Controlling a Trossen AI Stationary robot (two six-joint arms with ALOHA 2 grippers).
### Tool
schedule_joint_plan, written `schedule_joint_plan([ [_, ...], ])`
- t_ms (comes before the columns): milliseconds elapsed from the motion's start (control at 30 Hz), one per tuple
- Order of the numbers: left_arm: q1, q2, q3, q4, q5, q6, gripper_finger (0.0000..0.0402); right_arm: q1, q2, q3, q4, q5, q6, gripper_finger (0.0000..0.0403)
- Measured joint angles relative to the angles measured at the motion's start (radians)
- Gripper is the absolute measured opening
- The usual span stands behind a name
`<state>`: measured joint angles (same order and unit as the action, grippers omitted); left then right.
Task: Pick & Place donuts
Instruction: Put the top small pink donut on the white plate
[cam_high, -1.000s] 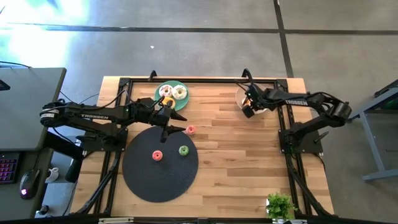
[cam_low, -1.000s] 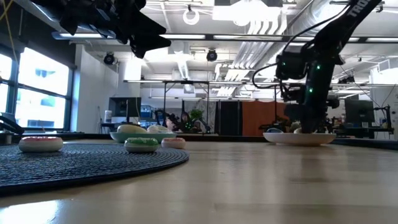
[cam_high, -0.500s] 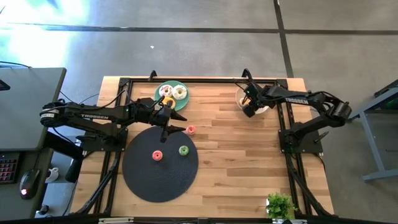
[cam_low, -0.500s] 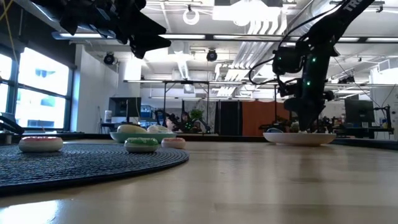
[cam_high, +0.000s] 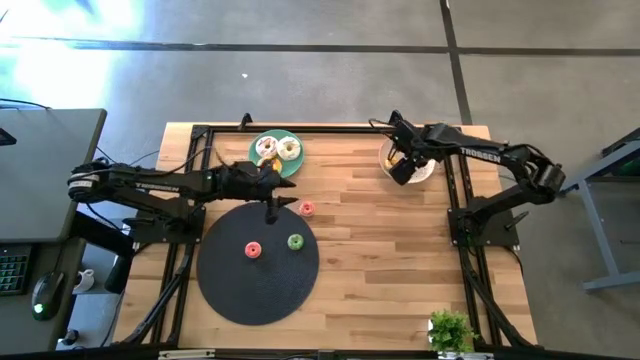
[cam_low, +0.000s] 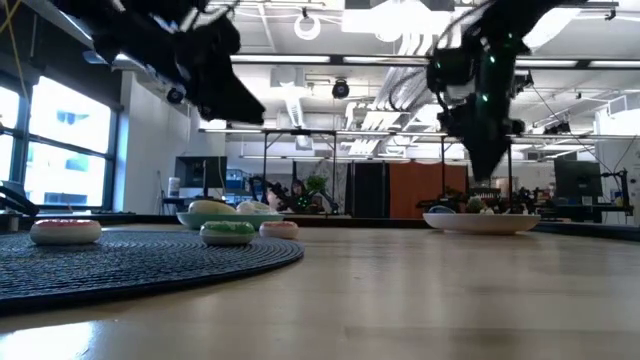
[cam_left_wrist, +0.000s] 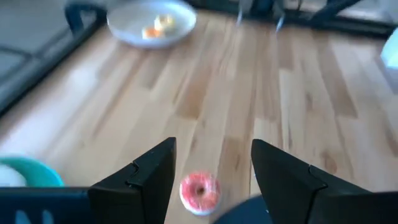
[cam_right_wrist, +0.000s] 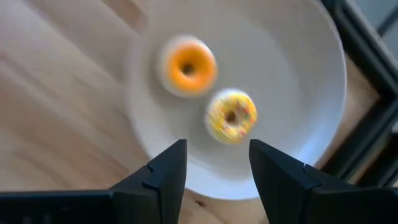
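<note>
The right tool hangs above the beige plate at the far right corner of the table, its fingers spread and holding nothing. Two donuts lie in that plate below it: an orange donut and, just beside it, a yellow sprinkled donut. I judge this the end of a drop-off: a donut has been set down and the arm is clear of the plate.

The left tool hovers at the far edge of the black mat, between the mat and the green plate, also spread wide and empty. In its wrist view a pink donut lies on the bare wood between the fingers, just beside the mat's far edge. So the left arm looks to be lining up the next pick.

Two white frosted donuts and a yellow-orange one rest on the green plate. On the mat lie a red donut and a green donut, near each other.

Next, I'd say, the left tool must drop straight onto the pink donut, keeping it centred, and close without nudging it; it's small and may slide on the wood.
</note>
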<state>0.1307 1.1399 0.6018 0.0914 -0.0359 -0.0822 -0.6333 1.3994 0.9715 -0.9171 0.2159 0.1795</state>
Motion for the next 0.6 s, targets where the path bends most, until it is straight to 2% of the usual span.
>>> schedule_joint_plan([
  [267, 0.000, 0.230, 0.000, 0.006, 0.052, -0.180, 0.0207, 0.186, 0.000, 0.149, 0.068, -0.094, -0.004, 0.0172],
  [433, 0.000, 0.323, 0.000, 0.041, 0.020, -0.183, 0.0207, 0.310, 0.000, 0.124, 0.204, -0.175, -0.079, 0.0172],
  [600, 0.000, 0.402, 0.000, 0.111, -0.023, -0.201, 0.0207, 0.403, 0.000, 0.048, 0.394, -0.210, -0.075, 0.0172],
])
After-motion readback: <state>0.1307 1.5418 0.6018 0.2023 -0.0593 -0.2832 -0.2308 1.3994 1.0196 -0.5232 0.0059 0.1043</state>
